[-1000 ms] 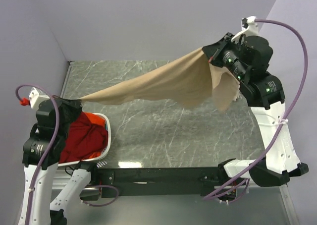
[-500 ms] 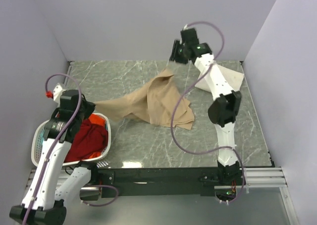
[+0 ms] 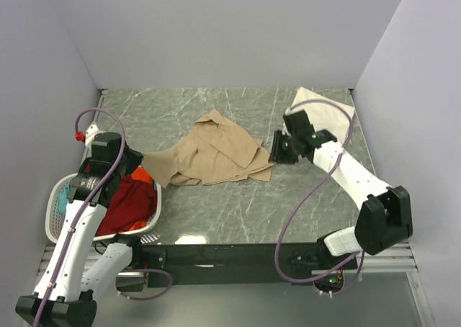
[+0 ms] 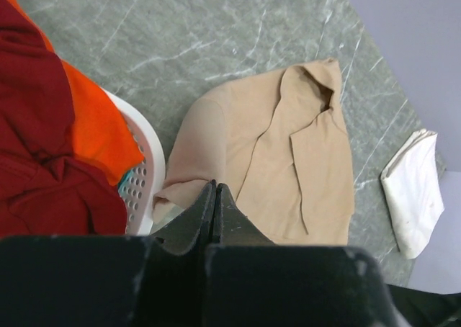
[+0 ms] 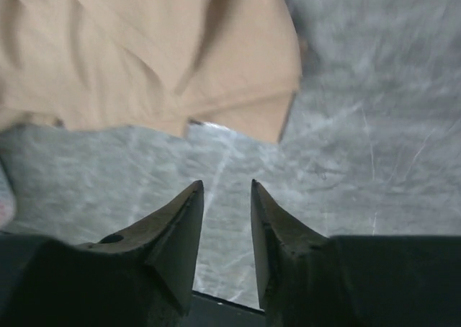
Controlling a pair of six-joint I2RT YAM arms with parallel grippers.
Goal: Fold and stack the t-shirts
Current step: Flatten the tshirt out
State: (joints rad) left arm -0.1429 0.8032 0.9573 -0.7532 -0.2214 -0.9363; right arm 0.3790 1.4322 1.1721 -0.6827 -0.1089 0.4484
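The tan t-shirt (image 3: 216, 154) lies crumpled on the middle of the table; it also shows in the left wrist view (image 4: 295, 161) and the right wrist view (image 5: 144, 60). My left gripper (image 3: 137, 158) is shut at the shirt's left end, and the cloth runs right up to its tips (image 4: 214, 184). My right gripper (image 3: 274, 154) is open and empty (image 5: 227, 183), low over bare table just right of the shirt's edge. The cream-white folded t-shirt (image 3: 324, 104) lies at the back right (image 4: 414, 190).
A white laundry basket (image 3: 54, 212) stands at the front left below my left arm, holding a red shirt (image 3: 122, 204), an orange one (image 3: 144, 176) and a bit of teal (image 3: 66, 194). Walls close the back and both sides.
The tan shirt, stretched in the air between both grippers a second ago, now lies in a heap. My right gripper let it go and swung down to its right side.
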